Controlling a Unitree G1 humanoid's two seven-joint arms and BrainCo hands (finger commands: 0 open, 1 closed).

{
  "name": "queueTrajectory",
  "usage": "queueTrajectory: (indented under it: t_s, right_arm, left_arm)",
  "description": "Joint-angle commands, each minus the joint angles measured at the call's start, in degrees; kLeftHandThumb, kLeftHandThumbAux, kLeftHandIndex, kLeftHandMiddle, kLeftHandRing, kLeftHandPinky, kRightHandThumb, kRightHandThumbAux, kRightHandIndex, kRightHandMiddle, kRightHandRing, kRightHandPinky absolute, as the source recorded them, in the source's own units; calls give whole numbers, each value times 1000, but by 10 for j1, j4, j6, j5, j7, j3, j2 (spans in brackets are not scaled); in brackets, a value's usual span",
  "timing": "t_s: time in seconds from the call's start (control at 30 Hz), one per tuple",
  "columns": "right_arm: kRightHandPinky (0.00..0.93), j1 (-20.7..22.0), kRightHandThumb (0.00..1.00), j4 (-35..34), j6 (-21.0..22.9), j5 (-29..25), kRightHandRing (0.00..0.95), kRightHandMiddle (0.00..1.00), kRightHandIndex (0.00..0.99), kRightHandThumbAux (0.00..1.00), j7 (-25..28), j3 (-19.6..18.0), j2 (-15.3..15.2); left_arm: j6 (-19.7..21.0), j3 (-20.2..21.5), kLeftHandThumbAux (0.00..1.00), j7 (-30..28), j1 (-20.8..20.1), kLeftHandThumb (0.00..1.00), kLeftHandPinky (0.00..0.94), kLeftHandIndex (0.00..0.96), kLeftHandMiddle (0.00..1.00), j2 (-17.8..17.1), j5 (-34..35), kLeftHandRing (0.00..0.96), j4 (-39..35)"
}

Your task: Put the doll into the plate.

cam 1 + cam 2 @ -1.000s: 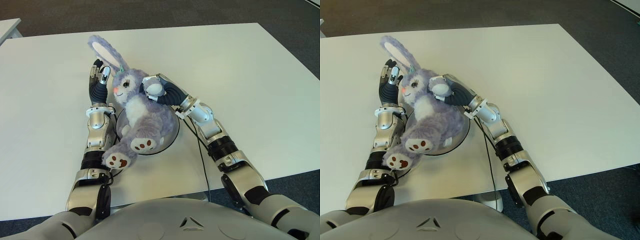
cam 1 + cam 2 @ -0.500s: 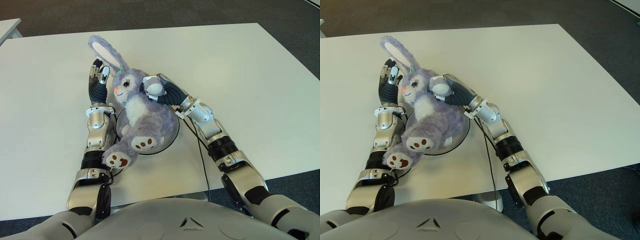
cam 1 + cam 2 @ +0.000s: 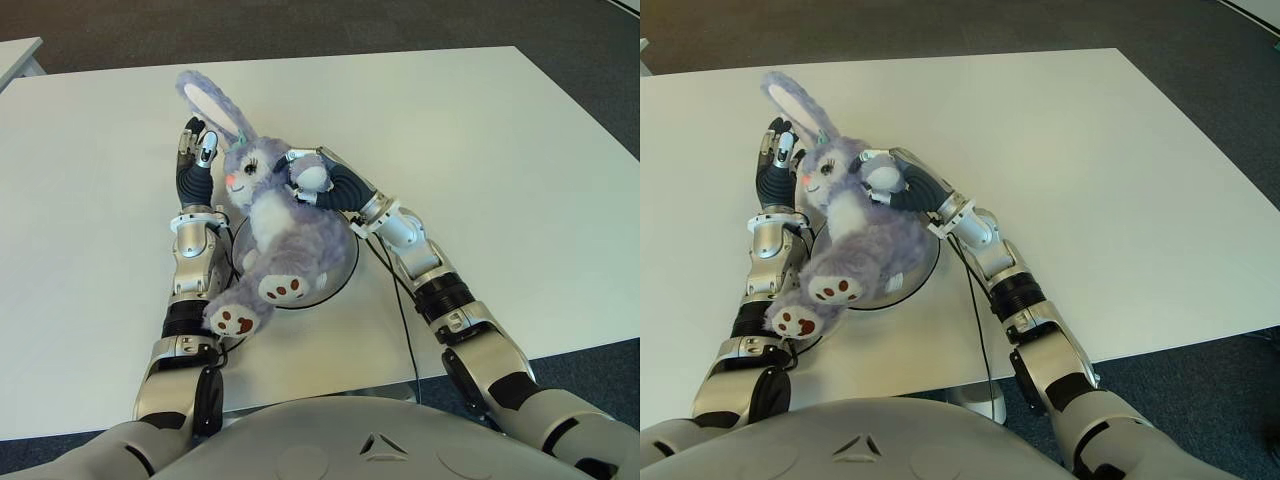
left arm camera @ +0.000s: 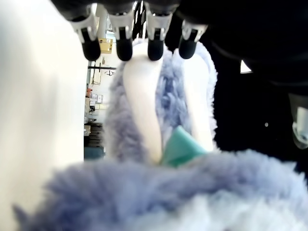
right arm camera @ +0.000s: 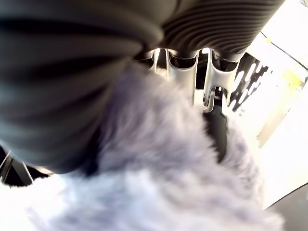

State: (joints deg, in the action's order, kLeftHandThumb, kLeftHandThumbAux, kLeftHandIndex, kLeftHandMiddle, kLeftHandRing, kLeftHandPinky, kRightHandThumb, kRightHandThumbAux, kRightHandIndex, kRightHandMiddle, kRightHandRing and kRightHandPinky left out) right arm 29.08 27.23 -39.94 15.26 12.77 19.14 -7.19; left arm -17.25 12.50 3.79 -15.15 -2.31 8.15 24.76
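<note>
Over plate (image 3: 342, 272): doll (image 3: 280, 215), torso down, feet overhanging. Right hand (image 3: 312, 180) curled around its paw; left hand (image 3: 195, 160) flat, fingers straight, beside head. Step: placing. Next: release, withdraw.

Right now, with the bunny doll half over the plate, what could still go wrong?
The doll lies across the plate with its head and one foot past the rim, so it might roll off once released. The right hand grips its arm; the fur could snag on the fingers as they open. The left hand, fingers straight beside the head, could nudge the doll sideways.
</note>
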Motion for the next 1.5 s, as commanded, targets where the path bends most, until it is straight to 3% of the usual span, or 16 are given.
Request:
queueTrajectory:
  t_s: [0.03, 0.1, 0.27, 0.7, 0.83, 1.5]
  right_arm:
    - [78, -7, 196, 18, -8, 7, 116, 122, 78, 629, -2, 5, 3]
    - [22, -6, 203, 23, -15, 7, 69, 81, 45, 626, -6, 4, 5]
    - [0, -1, 215, 42, -43, 18, 0, 3, 0, 585, -34, -2, 9]
    - [0, 4, 196, 49, -53, 21, 0, 0, 0, 492, -55, -6, 12]
    - [1, 3, 201, 48, -51, 24, 0, 0, 0, 474, -63, -7, 13]
    - [0, 3, 234, 42, -38, 32, 0, 0, 0, 420, -85, -17, 18]
  left_arm:
    - [1, 4, 398, -8, 55, 0, 63, 0, 46, 29, 15, 66, 50]
    - [0, 4, 400, -7, 55, 0, 59, 0, 46, 29, 12, 65, 50]
    - [0, 0, 404, 1, 56, 0, 38, 0, 25, 28, 1, 42, 49]
    - [6, 2, 400, -5, 55, 0, 86, 0, 31, 29, 9, 51, 48]
    - [5, 3, 401, -8, 55, 0, 50, 0, 41, 30, 12, 58, 48]
    - [3, 4, 407, -7, 53, 0, 50, 0, 55, 32, 9, 68, 48]
